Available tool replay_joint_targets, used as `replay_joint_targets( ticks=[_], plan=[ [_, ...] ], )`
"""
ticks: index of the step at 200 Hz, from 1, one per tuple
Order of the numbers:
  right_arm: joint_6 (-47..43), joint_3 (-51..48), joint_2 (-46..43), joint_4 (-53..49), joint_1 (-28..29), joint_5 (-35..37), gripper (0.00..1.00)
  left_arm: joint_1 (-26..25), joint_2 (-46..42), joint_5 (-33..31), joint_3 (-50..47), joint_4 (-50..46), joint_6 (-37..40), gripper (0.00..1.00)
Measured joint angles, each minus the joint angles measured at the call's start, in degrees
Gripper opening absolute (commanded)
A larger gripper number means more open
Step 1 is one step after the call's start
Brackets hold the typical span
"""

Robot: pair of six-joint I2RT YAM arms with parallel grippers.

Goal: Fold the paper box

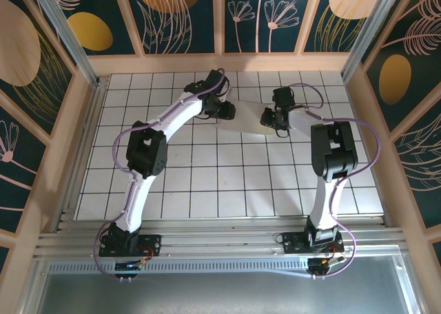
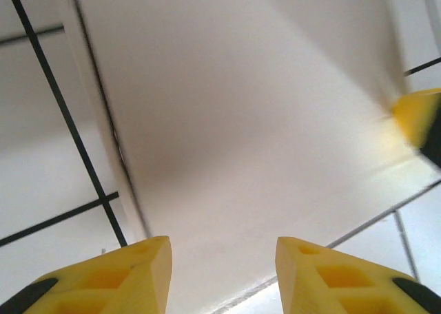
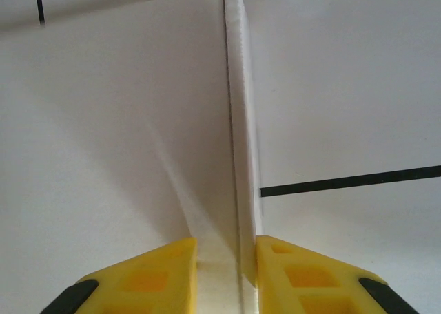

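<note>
The plain white thin cardboard paper box (image 3: pixel 124 121) has matt, smooth faces. The right gripper (image 3: pixel 226 242) has yellow moulded plastic fingers (image 3: pixel 148 279) with a dull sheen. The white tiled table top (image 1: pixel 207 190) is smooth and faintly glossy. The grey front rail (image 1: pixel 220 239) is bare ribbed metal.

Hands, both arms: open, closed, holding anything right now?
Left hand: open, gripping nothing; the paper box is right in front of it.
Right hand: closed on an upright fold of the paper box.

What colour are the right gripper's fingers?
Yellow, black further back; clearest in the right wrist view, where the fingers pinch the paper box.
</note>
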Motion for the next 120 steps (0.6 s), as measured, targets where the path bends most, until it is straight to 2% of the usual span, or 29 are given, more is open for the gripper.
replay_joint_targets(
  ticks=[16,65,100,120],
  plan=[
    [-0.22,0.15,0.17,-0.11,0.17,0.26,0.27,-0.13,-2.58,-0.66,-0.59,1.44,0.46,0.43],
    [-0.72,0.46,0.28,-0.46,0.50,1.07,0.28,-0.17,-6.16,-9.03,-3.82,3.87,0.98,0.44],
    [-1.31,0.70,0.28,-0.79,0.66,0.61,0.38,1.81,-0.59,-4.98,-1.62,4.33,-2.12,0.44],
    [-1.62,0.70,0.07,-1.31,0.63,-0.87,0.47,2.91,2.34,-2.64,-2.12,4.96,-3.58,0.48]
  ],
)
